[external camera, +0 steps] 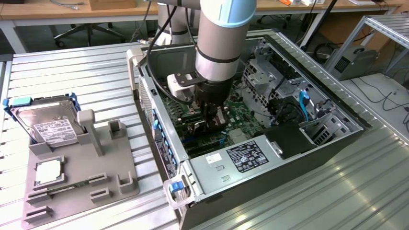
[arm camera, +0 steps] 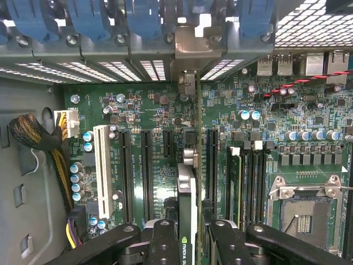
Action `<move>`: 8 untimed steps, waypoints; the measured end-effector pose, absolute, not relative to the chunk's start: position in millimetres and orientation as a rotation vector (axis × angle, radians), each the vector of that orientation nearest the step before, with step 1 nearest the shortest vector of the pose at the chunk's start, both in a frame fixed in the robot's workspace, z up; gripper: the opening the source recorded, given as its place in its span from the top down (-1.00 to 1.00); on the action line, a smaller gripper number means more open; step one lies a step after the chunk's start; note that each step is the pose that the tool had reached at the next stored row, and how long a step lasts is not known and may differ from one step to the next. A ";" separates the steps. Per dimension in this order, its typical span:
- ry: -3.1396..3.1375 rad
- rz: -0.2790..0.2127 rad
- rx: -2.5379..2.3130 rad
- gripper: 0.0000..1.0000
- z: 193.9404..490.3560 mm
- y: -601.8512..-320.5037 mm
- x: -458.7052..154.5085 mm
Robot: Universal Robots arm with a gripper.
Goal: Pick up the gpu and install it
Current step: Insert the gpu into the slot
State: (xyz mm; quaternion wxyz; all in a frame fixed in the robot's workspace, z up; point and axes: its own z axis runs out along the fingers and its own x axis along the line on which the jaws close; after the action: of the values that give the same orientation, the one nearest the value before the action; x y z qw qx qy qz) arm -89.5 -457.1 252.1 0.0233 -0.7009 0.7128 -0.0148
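In the exterior view I am looking down on an open computer case [external camera: 319, 139] lying on a ribbed metal table [external camera: 76, 72]. My arm is reaching straight down into the case, and the gripper [external camera: 211, 125] is hanging low over the green motherboard [external camera: 240, 115]. Toward the exterior view's left, a grey parts stand [external camera: 83, 172] is carrying a hard drive [external camera: 48, 124] with a white label and a small square silver chip [external camera: 49, 171]. From this angle the gpu is hard to pick out under the wrist.

In the wrist view I am looking along the gripper's own fingers [arm camera: 165, 243] at the motherboard [arm camera: 149, 110]. The gripper [arm camera: 187, 243] is clamping the gpu [arm camera: 187, 193] edge-on: the two black fingers are sitting narrowly apart, pressing on either flat face of the thin dark card. The card's long axis is running straight away from the fingers toward the metal bracket [arm camera: 196, 47] at the case's rear wall, parallel to the black expansion slots [arm camera: 146, 171]. It is standing between two of those slots, close beside the one at [arm camera: 212, 165]; I cannot tell whether its lower edge is touching a slot yet. This view is giving me the card-to-slot alignment, which the exterior view is hiding behind the arm.
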 end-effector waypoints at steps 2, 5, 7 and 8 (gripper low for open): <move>2.207 -0.046 -2.170 0.47 252.2 -457.1 -89.5; 2.207 -0.046 -2.170 0.47 252.1 -457.1 -89.5; 2.207 -0.046 -2.170 0.47 252.2 -457.1 -89.5; 2.207 -0.046 -2.170 0.47 252.1 -457.0 -89.5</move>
State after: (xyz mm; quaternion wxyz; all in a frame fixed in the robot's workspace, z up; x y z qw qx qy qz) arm -89.5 -457.0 252.1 0.0233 -0.7008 0.7128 -0.0148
